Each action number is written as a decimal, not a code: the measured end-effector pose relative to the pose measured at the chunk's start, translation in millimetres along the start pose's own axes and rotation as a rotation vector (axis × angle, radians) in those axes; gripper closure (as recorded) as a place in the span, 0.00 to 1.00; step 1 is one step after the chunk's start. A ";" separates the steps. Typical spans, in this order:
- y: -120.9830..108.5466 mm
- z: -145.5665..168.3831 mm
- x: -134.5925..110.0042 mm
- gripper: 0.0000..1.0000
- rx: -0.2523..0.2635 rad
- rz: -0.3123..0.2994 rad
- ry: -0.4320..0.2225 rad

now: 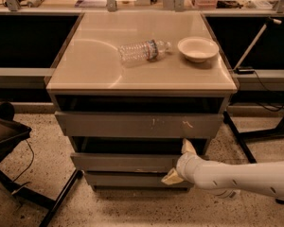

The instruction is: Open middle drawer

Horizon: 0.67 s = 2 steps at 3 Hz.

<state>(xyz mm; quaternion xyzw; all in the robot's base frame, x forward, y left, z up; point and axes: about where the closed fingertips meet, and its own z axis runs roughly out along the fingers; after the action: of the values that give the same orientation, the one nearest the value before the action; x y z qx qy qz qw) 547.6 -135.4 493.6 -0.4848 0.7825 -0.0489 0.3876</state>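
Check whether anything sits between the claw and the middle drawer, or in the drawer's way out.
Nothing visible does. The claw is at the right end of the middle drawer. The floor ahead of that drawer shows no object; only the robot's arm reaches in from the right.

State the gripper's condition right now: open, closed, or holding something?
Gripper: at the right end of the middle drawer front; it is open, holding nothing.
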 end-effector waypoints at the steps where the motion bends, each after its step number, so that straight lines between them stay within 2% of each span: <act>1: 1.4 4.1 0.3 0.00 -0.023 -0.003 0.006; 2: 2.1 -4.2 -3.5 0.00 -0.023 -0.008 -0.007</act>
<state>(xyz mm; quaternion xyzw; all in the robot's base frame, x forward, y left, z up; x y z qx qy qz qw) 544.1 -132.8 497.5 -0.4927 0.7796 -0.0396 0.3845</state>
